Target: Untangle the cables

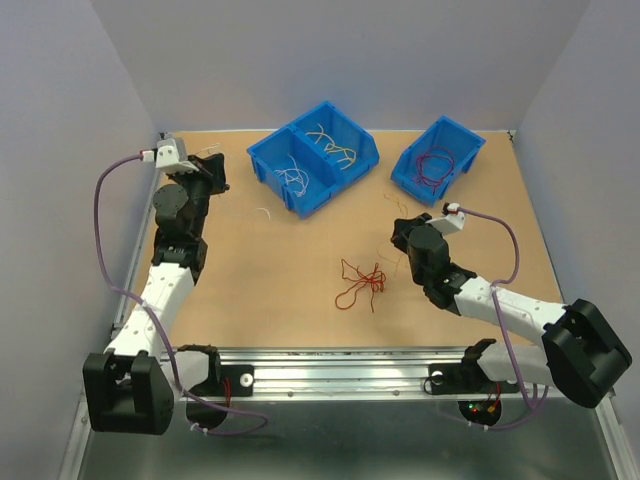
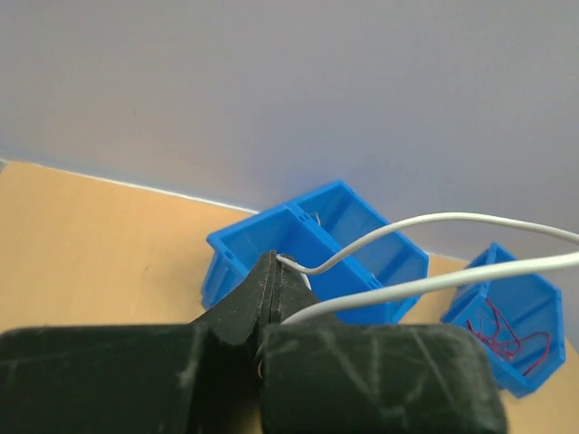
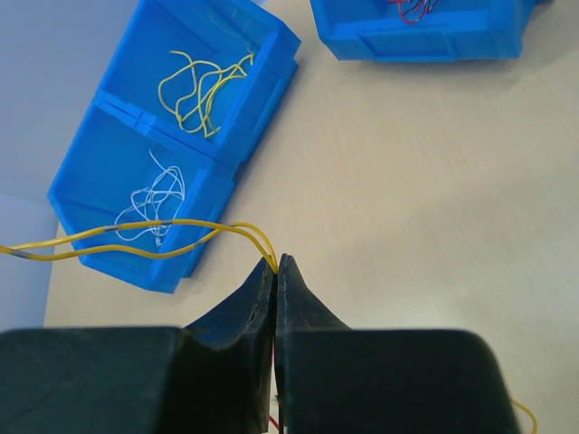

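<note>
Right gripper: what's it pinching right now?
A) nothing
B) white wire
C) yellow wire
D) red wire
C: in the right wrist view, the right gripper is shut on a yellow wire, whose strands trail out to the left from between the fingertips.

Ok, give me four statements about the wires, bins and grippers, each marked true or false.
1. The left gripper is shut on a white wire. True.
2. The right gripper is open and empty. False: it is shut on a yellow wire.
3. The small bin holds red wires. True.
4. All red wires are in bins. False: a red tangle lies on the table.
</note>
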`<state>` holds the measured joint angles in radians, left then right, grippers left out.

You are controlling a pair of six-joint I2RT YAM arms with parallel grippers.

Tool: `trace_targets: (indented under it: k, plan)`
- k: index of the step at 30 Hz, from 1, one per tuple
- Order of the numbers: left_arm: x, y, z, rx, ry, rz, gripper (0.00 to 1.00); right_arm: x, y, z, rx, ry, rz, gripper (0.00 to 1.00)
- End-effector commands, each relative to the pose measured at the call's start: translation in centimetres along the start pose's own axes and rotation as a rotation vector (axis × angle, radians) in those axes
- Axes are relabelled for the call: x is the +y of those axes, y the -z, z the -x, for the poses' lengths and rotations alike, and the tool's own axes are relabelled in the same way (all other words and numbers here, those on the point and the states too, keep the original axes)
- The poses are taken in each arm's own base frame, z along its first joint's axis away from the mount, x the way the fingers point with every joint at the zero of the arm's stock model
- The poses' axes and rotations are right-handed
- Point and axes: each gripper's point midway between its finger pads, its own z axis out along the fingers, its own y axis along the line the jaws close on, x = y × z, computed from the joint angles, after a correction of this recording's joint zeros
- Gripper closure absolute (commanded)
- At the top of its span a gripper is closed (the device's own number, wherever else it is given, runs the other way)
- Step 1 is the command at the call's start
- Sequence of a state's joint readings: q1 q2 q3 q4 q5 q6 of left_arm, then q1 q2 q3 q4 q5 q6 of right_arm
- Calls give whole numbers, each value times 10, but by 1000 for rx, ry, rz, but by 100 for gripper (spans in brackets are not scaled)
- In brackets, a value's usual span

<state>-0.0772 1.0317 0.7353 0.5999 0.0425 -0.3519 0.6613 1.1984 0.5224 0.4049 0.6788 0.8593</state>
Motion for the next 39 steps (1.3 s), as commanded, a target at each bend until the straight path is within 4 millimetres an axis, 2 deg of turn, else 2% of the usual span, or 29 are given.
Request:
trace_targets:
  k: [1,3,5,6,8,9,12,13,16,17,20,22,23,24,25,26,27,28,31,34,36,39]
  plan:
    - [-25,-18,21,-40,-24,-113,100,13,-1,14,-36,-20,20,99]
    - [-27,-24,27,-52,-30,-112,100,14,0,14,-33,-20,26,99]
    - [-28,-31,24,-40,-24,-117,100,15,0,15,-33,-20,29,99]
    - [-33,-33,27,-42,-17,-135,100,15,0,15,-31,-19,31,99]
    - [-44,-36,19,-12,-7,-187,100,17,0,15,-30,-9,36,100]
    - [-58,-36,17,3,-4,-233,100,20,0,15,-24,-6,46,99]
    - [-75,-39,12,17,-5,-268,100,21,1,16,-22,1,55,99]
    - [-86,-39,12,19,-6,-286,100,21,2,16,-23,-1,59,100]
    - [-98,-44,13,11,6,-283,100,22,4,19,-31,-6,70,99]
    - [-99,-50,4,30,5,-283,100,22,5,19,-29,-4,73,99]
    - [-110,-66,0,43,0,-278,100,22,7,22,-35,-9,77,99]
    - [-109,-75,-10,64,1,-263,100,22,8,22,-34,-9,81,99]
    - [-105,-84,-24,95,7,-251,100,22,9,23,-35,-10,87,99]
    - [-104,-89,-31,108,11,-246,100,23,9,23,-35,-11,89,99]
    - [-108,-95,-30,113,14,-255,100,24,9,24,-36,-13,91,99]
    - [-105,-104,-50,153,9,-250,100,23,10,23,-34,-10,92,99]
    - [-108,-112,-50,148,-2,-256,100,24,10,25,-38,-15,94,99]
    - [-100,-123,-78,196,-18,-234,100,24,11,25,-37,-15,95,100]
    - [-91,-147,-115,279,-67,-228,100,25,12,26,-39,-18,107,99]
    - [-86,-158,-118,288,-90,-204,100,26,14,28,-44,-21,112,99]
    - [-87,-156,-114,270,-93,-208,100,26,14,27,-39,-21,115,99]
    - [-76,-151,-122,269,-89,-170,100,27,15,26,-34,-21,122,99]
